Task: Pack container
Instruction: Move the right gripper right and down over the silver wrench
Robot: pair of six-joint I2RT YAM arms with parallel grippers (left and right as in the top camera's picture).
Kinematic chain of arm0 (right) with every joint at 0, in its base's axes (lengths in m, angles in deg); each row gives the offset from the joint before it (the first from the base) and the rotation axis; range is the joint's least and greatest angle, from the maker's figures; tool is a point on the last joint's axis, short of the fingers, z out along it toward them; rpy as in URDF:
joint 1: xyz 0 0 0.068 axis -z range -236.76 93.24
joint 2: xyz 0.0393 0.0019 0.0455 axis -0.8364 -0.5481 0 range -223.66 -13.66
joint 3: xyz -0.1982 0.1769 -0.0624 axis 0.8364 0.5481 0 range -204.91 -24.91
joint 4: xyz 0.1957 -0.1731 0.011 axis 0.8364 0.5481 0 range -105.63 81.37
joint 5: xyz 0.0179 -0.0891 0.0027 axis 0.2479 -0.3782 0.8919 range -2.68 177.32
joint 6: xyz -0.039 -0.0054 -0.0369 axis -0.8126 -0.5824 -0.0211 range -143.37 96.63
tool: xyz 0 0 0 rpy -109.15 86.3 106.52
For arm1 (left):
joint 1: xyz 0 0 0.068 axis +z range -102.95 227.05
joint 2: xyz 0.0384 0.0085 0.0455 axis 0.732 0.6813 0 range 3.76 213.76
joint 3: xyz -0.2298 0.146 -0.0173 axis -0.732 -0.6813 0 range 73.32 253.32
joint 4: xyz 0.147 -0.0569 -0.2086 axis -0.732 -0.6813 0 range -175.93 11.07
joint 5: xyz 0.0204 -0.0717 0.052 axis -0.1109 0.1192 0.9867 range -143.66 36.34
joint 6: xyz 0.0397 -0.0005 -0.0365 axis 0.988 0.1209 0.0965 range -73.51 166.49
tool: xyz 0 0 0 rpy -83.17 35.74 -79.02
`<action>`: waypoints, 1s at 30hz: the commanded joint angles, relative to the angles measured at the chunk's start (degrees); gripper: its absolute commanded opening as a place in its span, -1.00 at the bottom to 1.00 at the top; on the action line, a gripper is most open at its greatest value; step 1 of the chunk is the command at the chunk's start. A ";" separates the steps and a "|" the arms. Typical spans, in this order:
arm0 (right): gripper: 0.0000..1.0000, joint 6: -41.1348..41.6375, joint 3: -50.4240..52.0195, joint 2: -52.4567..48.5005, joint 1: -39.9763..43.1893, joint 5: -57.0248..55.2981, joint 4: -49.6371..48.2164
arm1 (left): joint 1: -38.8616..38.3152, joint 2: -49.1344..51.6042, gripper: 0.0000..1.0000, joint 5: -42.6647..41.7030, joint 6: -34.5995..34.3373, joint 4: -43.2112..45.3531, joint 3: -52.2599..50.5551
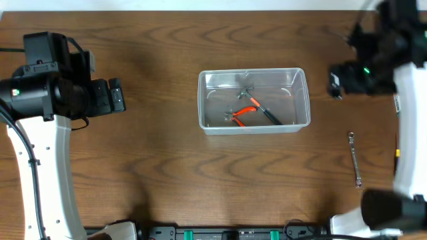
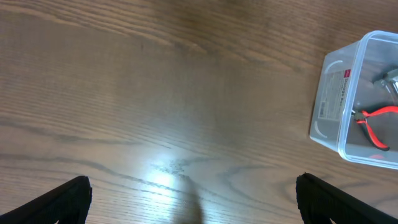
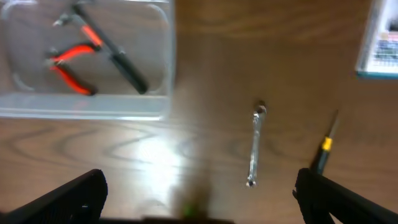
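Wooden table [image 1: 133, 173] is showing dark grain, with glare patches in both wrist views. A slim silver wrench [image 3: 255, 146] is lying flat on it. A screwdriver [image 3: 324, 144] with a yellow collar is lying near the wrench, slightly tilted and apart from it. A blue and white box [image 3: 380, 46] is sitting at the frame edge, cropped and blurred. Red-handled pliers [image 3: 68, 65] are lying beside a black-handled tool [image 3: 109, 46] with an orange band; contact unclear.

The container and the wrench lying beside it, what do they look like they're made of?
Container: likely clear, glossy plastic, since the red-handled pliers inside show through its walls. Wrench: probably bare metal, silvery and shiny, though the view is blurred.
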 commanded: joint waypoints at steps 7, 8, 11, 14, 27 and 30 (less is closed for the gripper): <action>0.99 -2.36 10.19 3.39 9.20 -5.79 -6.71 | 0.26 0.17 0.96 0.46 -0.07 -0.24 1.01; 0.99 -2.40 10.23 3.39 9.38 -5.86 -8.31 | 0.26 0.17 0.96 0.46 -0.07 -0.24 1.01; 0.99 -3.89 12.11 3.23 9.77 -5.55 -10.34 | 0.26 0.17 0.96 0.46 -0.07 -0.24 1.01; 0.98 -8.37 16.79 3.23 9.94 -5.81 -13.18 | 0.26 0.17 0.96 0.46 -0.07 -0.26 1.01; 0.98 -12.98 40.92 3.23 10.56 -7.04 -26.21 | 0.26 0.17 0.96 0.46 -0.04 1.92 1.01; 0.99 -11.58 43.95 3.21 11.21 -7.08 -28.35 | 0.26 0.17 0.96 0.46 -0.04 1.90 1.01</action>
